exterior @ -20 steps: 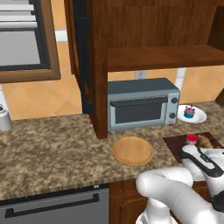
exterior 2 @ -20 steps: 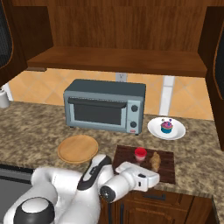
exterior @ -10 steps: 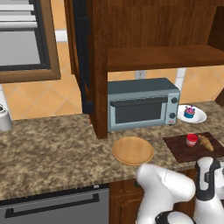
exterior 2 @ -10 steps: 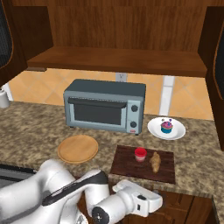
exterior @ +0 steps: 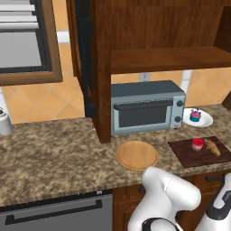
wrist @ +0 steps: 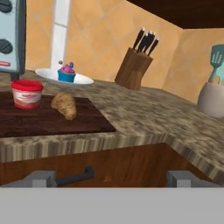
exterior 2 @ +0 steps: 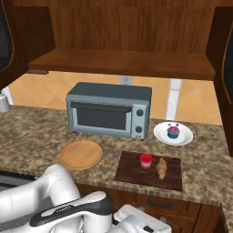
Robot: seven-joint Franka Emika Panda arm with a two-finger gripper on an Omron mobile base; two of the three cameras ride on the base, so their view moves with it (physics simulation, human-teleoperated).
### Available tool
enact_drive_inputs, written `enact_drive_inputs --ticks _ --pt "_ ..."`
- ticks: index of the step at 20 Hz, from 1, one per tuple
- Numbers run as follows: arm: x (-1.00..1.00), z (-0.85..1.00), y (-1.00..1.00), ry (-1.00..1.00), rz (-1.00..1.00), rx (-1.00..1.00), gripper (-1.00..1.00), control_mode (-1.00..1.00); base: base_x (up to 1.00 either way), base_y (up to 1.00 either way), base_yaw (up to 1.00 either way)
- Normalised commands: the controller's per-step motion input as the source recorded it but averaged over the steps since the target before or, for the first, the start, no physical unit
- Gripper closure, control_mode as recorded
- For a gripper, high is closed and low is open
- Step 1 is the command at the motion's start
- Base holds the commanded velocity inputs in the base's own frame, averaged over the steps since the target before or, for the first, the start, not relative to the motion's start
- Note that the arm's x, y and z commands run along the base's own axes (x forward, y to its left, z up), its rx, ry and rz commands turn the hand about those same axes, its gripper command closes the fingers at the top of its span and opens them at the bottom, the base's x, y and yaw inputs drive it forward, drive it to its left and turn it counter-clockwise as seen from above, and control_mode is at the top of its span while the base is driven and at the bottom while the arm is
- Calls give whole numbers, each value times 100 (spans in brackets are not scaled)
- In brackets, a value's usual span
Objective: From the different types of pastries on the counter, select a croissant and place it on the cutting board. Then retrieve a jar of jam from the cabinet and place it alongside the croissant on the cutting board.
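Observation:
The dark reddish cutting board lies on the granite counter at the right. On it the red jar of jam stands upright with the golden croissant just to its right, close but apart. In the hand view the jar and the croissant rest on the board. My gripper is open and holds nothing. It hangs low in front of the counter's front edge, facing a drawer front. The cupcake sits on a white plate behind the board.
A grey toaster oven stands under the dark cabinet shelf. A round tan wooden plate lies left of the board. A knife block and a utensil holder stand further along the counter.
The arm has pulled back from over the cutting board and sunk below the counter's front edge. Jar and croissant stay on the board.

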Motion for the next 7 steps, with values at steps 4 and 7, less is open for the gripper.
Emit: enact_drive_inputs --ticks 4,7 --pt "0 0 0 0 0 0 -100 -100 0 0 0" --pt "0 0 0 0 0 0 -100 -100 0 0 0"
